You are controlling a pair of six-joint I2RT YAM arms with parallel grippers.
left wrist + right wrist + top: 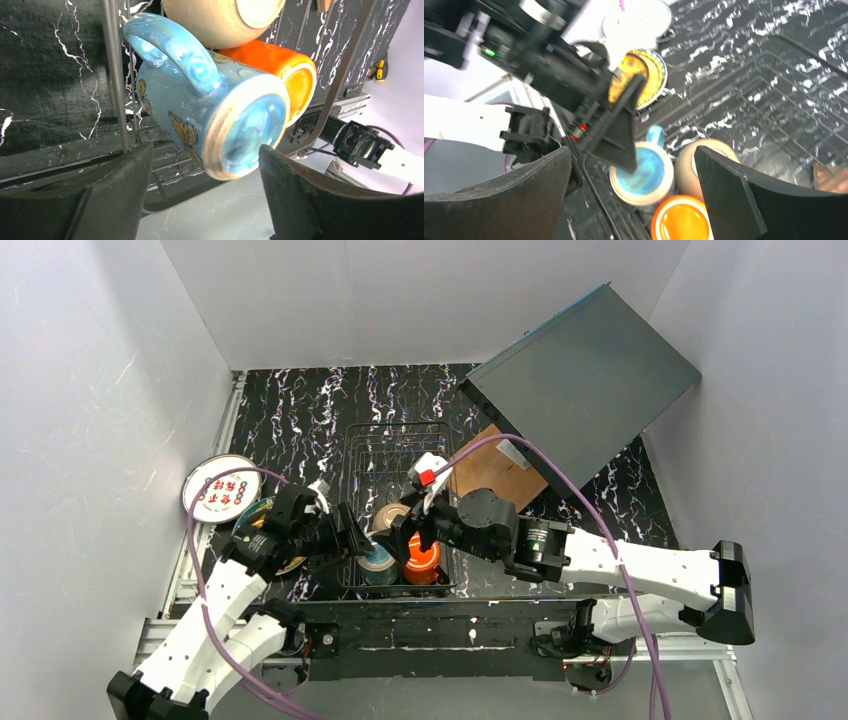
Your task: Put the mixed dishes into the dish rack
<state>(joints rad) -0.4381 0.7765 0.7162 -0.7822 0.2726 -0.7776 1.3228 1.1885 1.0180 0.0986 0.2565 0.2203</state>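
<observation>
Dishes sitting in dish rack (pixel 395 445) near end: two mugs (blue mug (pixel 378 562), orange mug (pixel 423 562)), one bowl (pixel 388 516). Two plates lying outside left: yellow plate (pixel 646 70), white plate (pixel 218 488). Left gripper (pixel 205 155), right gripper (pixel 632 150) hanging jaws spread, gripping nothing.

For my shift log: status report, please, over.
Left jaws open astride blue mug in rack. Right jaws open, empty. White plate, yellow plate outside rack; left arm overlaps yellow.

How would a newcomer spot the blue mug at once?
Look at the wire dish rack in the middle of the black marbled table. In its near left corner stands the blue mug, upside down, beside the orange mug and before the tan bowl. Only it is glossy blue with butterflies.
</observation>
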